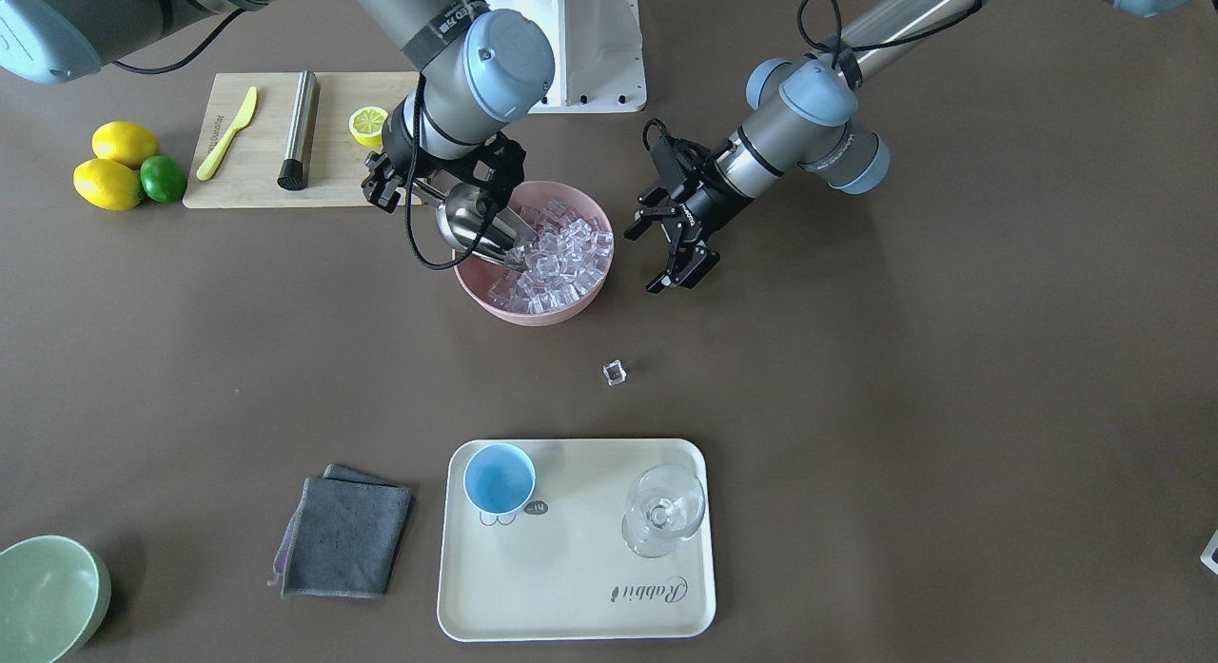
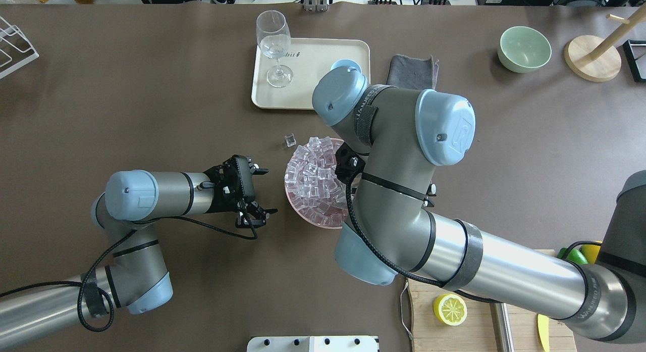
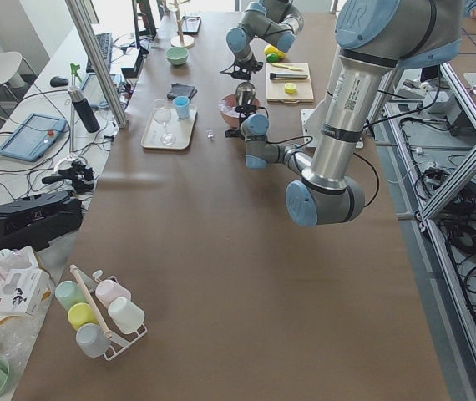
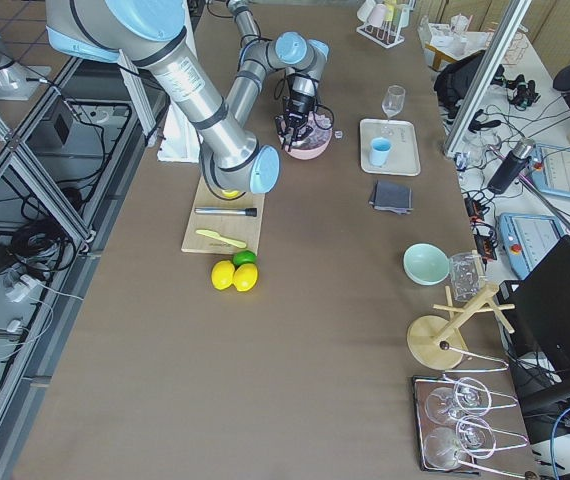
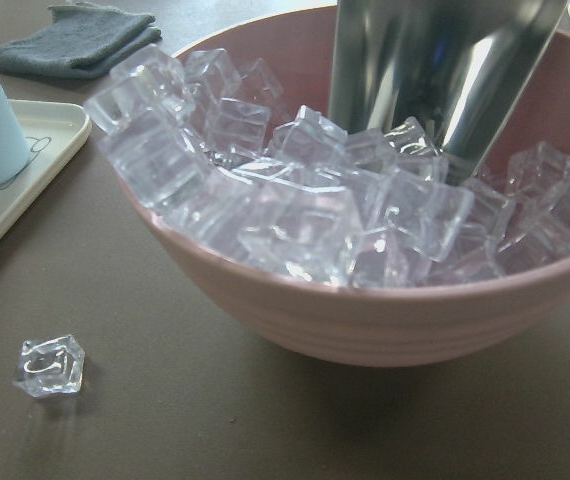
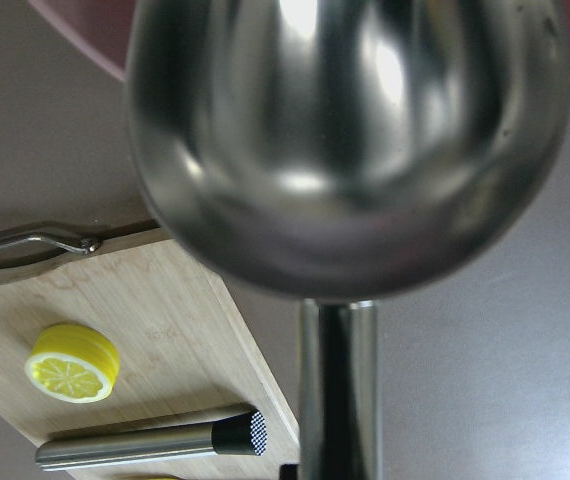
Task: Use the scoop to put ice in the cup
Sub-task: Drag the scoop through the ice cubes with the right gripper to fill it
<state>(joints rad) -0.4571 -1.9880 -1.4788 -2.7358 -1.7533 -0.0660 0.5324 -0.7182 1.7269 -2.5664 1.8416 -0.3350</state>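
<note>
The ice (image 1: 557, 259) fills a pink bowl (image 1: 476, 287) at mid-table. My right gripper (image 1: 433, 189) is shut on the thin handle of the steel scoop (image 1: 481, 227). The scoop's trough tilts down, its mouth pushed into the ice at the bowl's side. The left wrist view shows the scoop (image 5: 445, 70) standing in the ice (image 5: 295, 215). My left gripper (image 1: 657, 254) is open and empty, close beside the bowl. The light-blue cup (image 1: 499, 479) stands empty on a cream tray (image 1: 571, 587). One loose ice cube (image 1: 614, 372) lies on the table between bowl and tray.
A stemmed glass (image 1: 663, 511) stands on the tray. A grey cloth (image 1: 344, 536) lies beside the tray, and a green bowl (image 1: 48, 596) sits at a corner. A cutting board (image 1: 257, 173) holds a steel rod (image 1: 299, 128), a yellow knife and a lemon half; lemons (image 1: 109, 183) and a lime lie beside it.
</note>
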